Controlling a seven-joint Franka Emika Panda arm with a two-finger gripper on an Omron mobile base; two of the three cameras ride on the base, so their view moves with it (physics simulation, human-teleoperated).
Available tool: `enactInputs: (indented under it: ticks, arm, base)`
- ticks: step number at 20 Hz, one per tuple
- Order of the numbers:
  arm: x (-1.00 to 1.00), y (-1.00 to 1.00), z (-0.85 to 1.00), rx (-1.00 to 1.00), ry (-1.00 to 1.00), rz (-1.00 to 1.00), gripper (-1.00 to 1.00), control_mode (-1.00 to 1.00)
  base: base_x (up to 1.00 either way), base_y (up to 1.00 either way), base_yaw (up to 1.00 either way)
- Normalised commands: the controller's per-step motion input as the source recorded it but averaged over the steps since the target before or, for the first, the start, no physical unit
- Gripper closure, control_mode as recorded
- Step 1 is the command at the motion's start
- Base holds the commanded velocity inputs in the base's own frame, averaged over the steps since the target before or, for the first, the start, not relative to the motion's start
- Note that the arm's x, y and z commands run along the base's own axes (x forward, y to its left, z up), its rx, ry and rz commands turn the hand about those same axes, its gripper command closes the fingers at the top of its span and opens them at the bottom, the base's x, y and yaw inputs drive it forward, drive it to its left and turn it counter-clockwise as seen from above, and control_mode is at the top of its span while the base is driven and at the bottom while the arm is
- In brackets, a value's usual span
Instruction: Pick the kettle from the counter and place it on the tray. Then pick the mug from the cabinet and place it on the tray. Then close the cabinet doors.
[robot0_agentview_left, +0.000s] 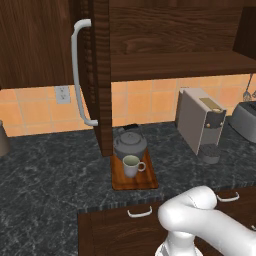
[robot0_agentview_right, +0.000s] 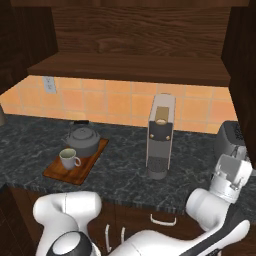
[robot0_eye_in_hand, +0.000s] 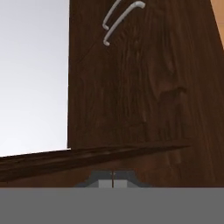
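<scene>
Tray: you see the flat reddish-brown wooden tray (robot0_agentview_left: 145, 181) with a raised rim lying on the dark marbled stone bench (robot0_agentview_left: 50, 170), its long axis running from the bench's front edge toward the tiled wall.
Tray contents: it carries the squat dull-grey metal kettle (robot0_agentview_left: 130, 145) at the wall end and the small off-white mug (robot0_agentview_left: 131, 165) at the front end, both upright, just beside each other.
Mug: its loop handle points right in the left base view, and its inside looks pale greenish.
Cabinet: the dark brown wood-grain wall cabinet (robot0_agentview_left: 175, 37) stands open; you can see nothing on its horizontal shelf (robot0_agentview_right: 130, 70).
Door: the tall dark wood door (robot0_agentview_left: 97, 75) with a curved light-grey bar handle (robot0_agentview_left: 79, 72) stands swung out, edge-on above the tray.
Beside: a boxy grey coffee machine (robot0_agentview_left: 200, 125) stands to the tray's right.
Tool: the tool (robot0_eye_in_hand: 113, 180) has its two dark tips pressed together, holding nothing, close to a dark wood panel.
</scene>
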Motion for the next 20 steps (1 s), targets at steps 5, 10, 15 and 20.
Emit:
enactInputs:
  ticks: [5,10,15,20]
  arm:
    - [-0.02,-0.02,0.41,0.0,0.0,-0.18,1.0,-1.0]
    - [-0.04,0.0,0.41,0.0,0.0,-0.11,1.0,-1.0]
    - [0.0,0.0,0.08,0.0,0.0,-0.04,1.0,-1.0]
    - [0.0,0.0,0.01,0.0,0.0,0.0,1.0,-1.0]
  base:
    - [0.0,0.0,0.0]
    - [0.0,0.0,0.0]
    - [0.0,0.0,0.0]
    - [0.0,0.0,0.0]
